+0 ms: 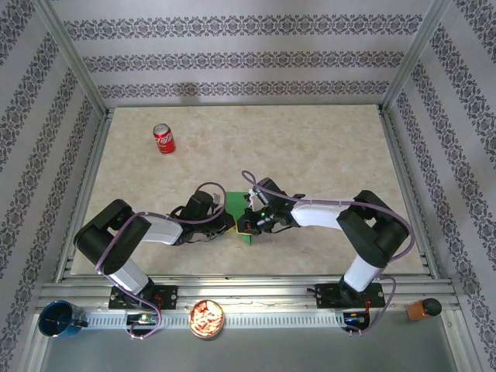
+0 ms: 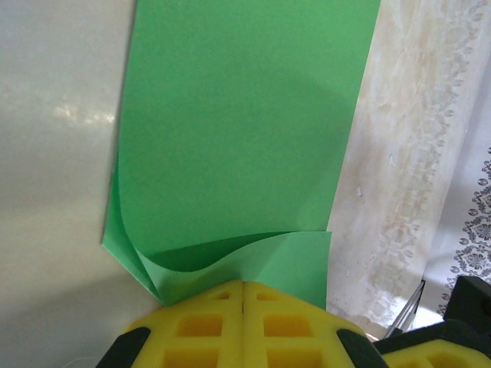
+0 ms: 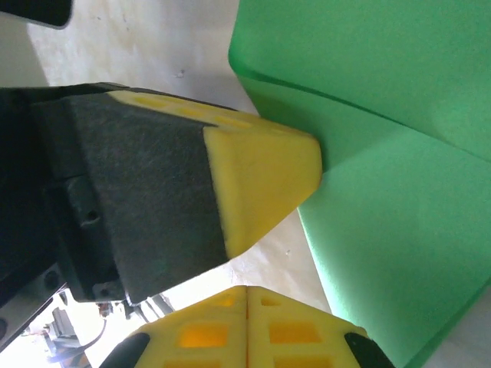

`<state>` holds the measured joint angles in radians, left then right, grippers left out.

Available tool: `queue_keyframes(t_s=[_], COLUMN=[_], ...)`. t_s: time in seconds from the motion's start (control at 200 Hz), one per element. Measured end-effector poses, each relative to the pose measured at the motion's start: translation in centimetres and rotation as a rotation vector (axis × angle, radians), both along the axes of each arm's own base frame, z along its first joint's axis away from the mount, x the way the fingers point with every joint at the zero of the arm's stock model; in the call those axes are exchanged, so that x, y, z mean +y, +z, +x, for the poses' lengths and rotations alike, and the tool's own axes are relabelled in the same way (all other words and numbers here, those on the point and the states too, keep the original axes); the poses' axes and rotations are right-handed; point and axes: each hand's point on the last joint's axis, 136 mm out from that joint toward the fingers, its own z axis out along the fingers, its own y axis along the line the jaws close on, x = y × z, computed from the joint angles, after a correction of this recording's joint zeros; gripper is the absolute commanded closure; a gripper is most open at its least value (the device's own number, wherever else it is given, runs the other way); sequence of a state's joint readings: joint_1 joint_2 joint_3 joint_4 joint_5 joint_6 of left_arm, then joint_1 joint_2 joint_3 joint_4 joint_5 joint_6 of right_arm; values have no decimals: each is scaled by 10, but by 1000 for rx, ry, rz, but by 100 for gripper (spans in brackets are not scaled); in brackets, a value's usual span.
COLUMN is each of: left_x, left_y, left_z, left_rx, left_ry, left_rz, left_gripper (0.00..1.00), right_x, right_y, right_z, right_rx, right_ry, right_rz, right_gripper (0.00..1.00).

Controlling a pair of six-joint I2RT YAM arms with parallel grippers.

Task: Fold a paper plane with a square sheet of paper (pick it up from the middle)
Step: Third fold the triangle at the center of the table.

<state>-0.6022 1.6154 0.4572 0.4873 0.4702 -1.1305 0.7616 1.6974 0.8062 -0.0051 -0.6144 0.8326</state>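
- square sheet of paper (image 1: 233,205): we find it low on the table's middle, wedged between the two wrists. It is bright green and already doubled into a narrower strip.
- Far left, well apart from the work, stands a red can (image 1: 163,139); we judge it plays no part.
- left gripper (image 1: 229,225): it comes in from the left. In its wrist view the yellow tips (image 2: 242,285) meet flush and we see nothing between them. They sit at the near end of the strip (image 2: 245,153), just where a loose layer curls up. We read this as pressing, not pinching.
- Axis: from those tips the strip's long side runs straight ahead. From above it heads away from the arm bases, slanting slightly, across the line that joins the two grippers.
- right gripper (image 1: 249,223): its jaws are likewise closed tip to tip (image 3: 247,290) and hold nothing we can see. The paper (image 3: 383,192) lies just to its right in that view. One finger (image 3: 261,180) of the left gripper touches the fold beside it.
- Judgement: both arms are about equally near. Any next crease should run along the long axis, so the curled layer at the left tips needs flattening first.
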Motion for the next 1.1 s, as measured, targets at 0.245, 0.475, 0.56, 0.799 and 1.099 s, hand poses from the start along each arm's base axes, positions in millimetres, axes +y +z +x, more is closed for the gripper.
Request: queue_keyframes(t_s=[0.245,0.475,0.56,0.799,1.099], left_x=[0,-6,-13,-20,-20], left_y=[0,8,19,34,16], left_z=[0,3,8,8,-3], left_rx=[-3,-31,-56,-74,-8], left_ry=[-3,-51,-82,-134,-156], left_rz=[1,6,0,-16,10], left_gripper=[100,91,92,98,98], right_x=[-17,-22,-23,-25,-25], right_y=[-31,-31,-30,-30,-30], right_z=[-10,-11,-10,-9,-9], right_rx=[59,49,49,56,56], right_ry=[-19,-23,-27,-31,-31], right_rz=[-72,-33,-33,-33,-32], right_gripper=[94,94,94,95,95])
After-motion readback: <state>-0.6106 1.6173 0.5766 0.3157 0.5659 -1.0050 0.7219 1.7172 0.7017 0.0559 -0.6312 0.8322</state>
